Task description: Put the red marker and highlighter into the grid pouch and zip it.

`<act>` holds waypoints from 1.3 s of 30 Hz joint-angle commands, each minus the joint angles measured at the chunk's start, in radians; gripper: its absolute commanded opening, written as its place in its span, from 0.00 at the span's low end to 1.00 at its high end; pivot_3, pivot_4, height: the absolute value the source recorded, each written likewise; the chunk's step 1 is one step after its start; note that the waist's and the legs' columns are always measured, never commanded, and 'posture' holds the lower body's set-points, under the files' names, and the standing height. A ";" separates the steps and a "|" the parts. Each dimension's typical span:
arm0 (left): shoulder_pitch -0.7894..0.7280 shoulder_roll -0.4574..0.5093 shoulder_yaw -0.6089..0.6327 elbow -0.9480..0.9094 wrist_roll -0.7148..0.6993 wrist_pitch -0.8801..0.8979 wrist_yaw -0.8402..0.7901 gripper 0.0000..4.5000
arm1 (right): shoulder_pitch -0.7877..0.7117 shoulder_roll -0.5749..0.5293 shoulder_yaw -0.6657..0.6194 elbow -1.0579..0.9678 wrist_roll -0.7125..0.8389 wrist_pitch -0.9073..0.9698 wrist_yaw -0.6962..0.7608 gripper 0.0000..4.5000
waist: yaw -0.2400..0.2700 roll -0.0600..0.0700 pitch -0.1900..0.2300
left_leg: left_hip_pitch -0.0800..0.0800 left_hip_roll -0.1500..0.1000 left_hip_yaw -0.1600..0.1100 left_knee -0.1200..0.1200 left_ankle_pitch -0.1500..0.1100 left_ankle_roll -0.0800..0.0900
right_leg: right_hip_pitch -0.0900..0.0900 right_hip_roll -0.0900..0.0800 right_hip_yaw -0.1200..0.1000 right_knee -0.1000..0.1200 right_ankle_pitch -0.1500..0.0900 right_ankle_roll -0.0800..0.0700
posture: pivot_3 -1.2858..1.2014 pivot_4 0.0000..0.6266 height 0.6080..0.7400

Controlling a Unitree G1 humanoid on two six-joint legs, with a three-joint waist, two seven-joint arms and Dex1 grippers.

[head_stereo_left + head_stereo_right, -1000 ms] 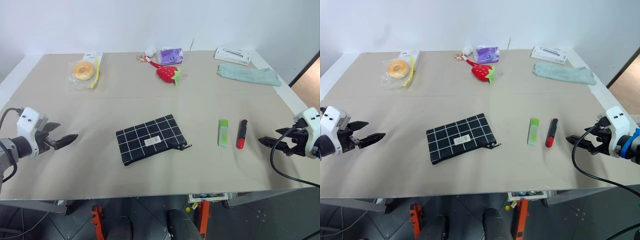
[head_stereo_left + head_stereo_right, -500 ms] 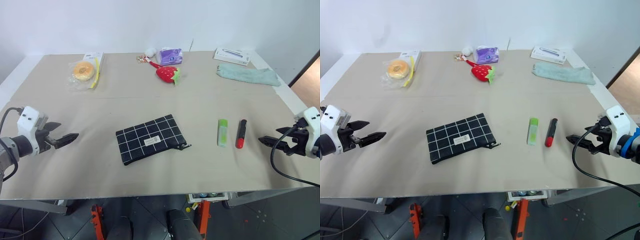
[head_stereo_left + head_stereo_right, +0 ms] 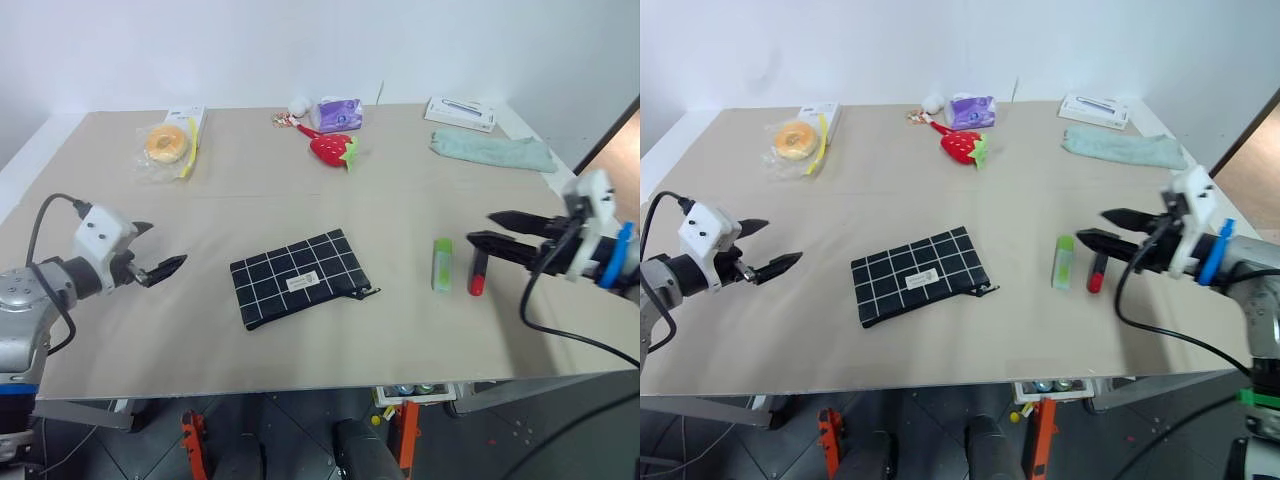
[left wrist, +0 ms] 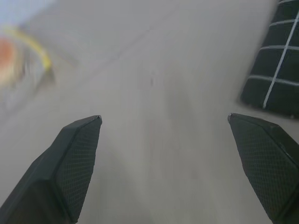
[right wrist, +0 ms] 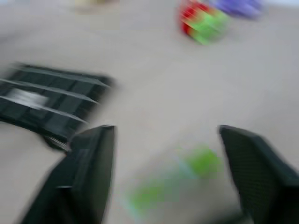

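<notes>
Across the whole scene runs the table [image 3: 300,190], covered in beige, and on it we see everything else, largest first. Near the front middle lies the grid pouch [image 3: 300,277], flat and slightly skewed, its zipper pull [image 3: 374,293] at the corner nearest the pens. At the far right corner a pale green cloth [image 3: 492,151] lies crumpled, with a white box [image 3: 461,112] just behind it. At the far left sits a bagged doughnut [image 3: 167,143] beside a white and yellow packet [image 3: 190,122]. Toward the far middle we find a red strawberry toy [image 3: 336,149], a purple packet [image 3: 338,113] and a small white ball [image 3: 299,103].

Our left gripper [image 3: 161,250] hangs over the bare table well to the left of the pouch, jaws spread wide and holding nothing; in its wrist view the two fingers [image 4: 74,154] stand far apart with the pouch's edge beyond them. Our right gripper [image 3: 483,229] reaches in from the right, fingers parted and empty, its lower finger above the red marker.

Right of the pouch lies the highlighter [image 3: 442,265], and just beside it, on its right, the red marker [image 3: 477,273], partly hidden under our right finger. Both pens rest on the table, outside the pouch. The right wrist view shows the highlighter between the fingers, blurred.
</notes>
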 commanded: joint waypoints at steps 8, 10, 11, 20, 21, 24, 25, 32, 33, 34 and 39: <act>-0.056 -0.001 -0.099 0.140 0.302 -0.690 0.074 1.00 | -0.101 0.371 0.322 -0.152 -0.137 0.091 -0.397 0.01 | 0.003 -0.001 -0.001 | -0.001 0.000 0.000 0.000 0.000 0.000 | -0.001 0.000 0.000 0.000 0.000 0.000 | 0.52 0.24 1.00; -0.049 0.003 -0.120 0.181 0.355 -0.839 0.096 1.00 | -0.075 0.421 0.378 -0.151 -0.181 0.083 -0.437 0.01 | 0.003 -0.001 -0.001 | -0.001 0.000 0.000 -0.001 0.000 0.000 | -0.001 0.000 0.000 0.000 0.003 -0.006 | 0.52 0.24 1.00; -0.047 0.008 -0.130 0.206 0.379 -0.907 0.106 1.00 | -0.063 0.433 0.406 -0.143 -0.208 0.074 -0.450 0.01 | 0.003 -0.001 -0.001 | -0.001 0.000 0.000 -0.001 0.000 0.000 | -0.002 -0.001 0.000 0.000 0.003 -0.007 | 0.52 0.24 1.00; -0.126 0.033 -0.215 0.419 0.754 -1.479 0.326 1.00 | -0.025 0.497 0.490 -0.063 -0.298 0.105 -0.502 0.01 | 0.006 -0.005 -0.004 | 0.000 0.000 0.000 0.000 0.000 0.001 | 0.000 -0.001 -0.001 0.000 0.000 -0.001 | 0.52 0.24 1.00; -0.140 0.025 -0.226 0.430 0.781 -1.512 0.347 1.00 | -0.028 0.502 0.489 -0.061 -0.301 0.109 -0.503 0.01 | 0.006 -0.005 -0.005 | 0.001 0.000 0.000 0.000 0.001 0.001 | 0.001 -0.001 -0.002 0.000 0.001 -0.001 | 0.52 0.24 1.00; -0.170 0.004 -0.250 0.453 0.858 -1.565 0.406 1.00 | -0.034 0.514 0.487 -0.065 -0.305 0.117 -0.504 0.01 | 0.005 -0.006 -0.006 | 0.004 0.000 0.000 0.000 0.001 0.002 | 0.004 -0.001 -0.002 0.000 0.001 -0.001 | 0.52 0.24 1.00; -0.175 0.000 -0.256 0.459 0.876 -1.568 0.423 1.00 | -0.036 0.518 0.485 -0.065 -0.305 0.119 -0.505 0.01 | 0.005 -0.006 -0.007 | 0.004 0.000 0.000 0.000 0.001 0.002 | 0.004 -0.001 -0.002 0.000 0.002 -0.001 | 0.52 0.24 1.00; -0.192 0.031 -0.302 0.523 0.977 -1.593 0.514 1.00 | -0.036 0.542 0.466 -0.081 -0.303 0.142 -0.515 0.01 | 0.001 -0.006 -0.008 | 0.004 0.001 -0.001 -0.001 0.001 0.002 | 0.004 0.000 -0.002 0.001 0.002 -0.001 | 0.52 0.24 1.00; -0.195 0.040 -0.306 0.533 0.973 -1.596 0.524 1.00 | -0.035 0.544 0.464 -0.083 -0.303 0.145 -0.515 0.01 | 0.001 -0.006 -0.008 | 0.005 0.001 -0.001 -0.001 0.001 0.002 | 0.004 0.000 -0.002 0.001 0.002 -0.001 | 0.52 0.24 1.00; -0.195 0.052 -0.311 0.538 0.965 -1.600 0.533 1.00 | -0.032 0.542 0.465 -0.084 -0.304 0.145 -0.512 0.01 | 0.001 -0.006 -0.008 | 0.004 0.001 -0.001 -0.001 0.001 0.002 | 0.004 0.000 -0.003 0.001 0.002 -0.001 | 0.52 0.24 1.00; -0.177 0.085 -0.332 0.529 0.948 -1.605 0.556 1.00 | -0.031 0.547 0.465 -0.081 -0.307 0.145 -0.506 0.01 | 0.002 -0.006 -0.008 | 0.004 0.001 -0.001 -0.001 0.001 0.002 | 0.004 0.000 -0.003 0.001 0.001 -0.001 | 0.52 0.24 1.00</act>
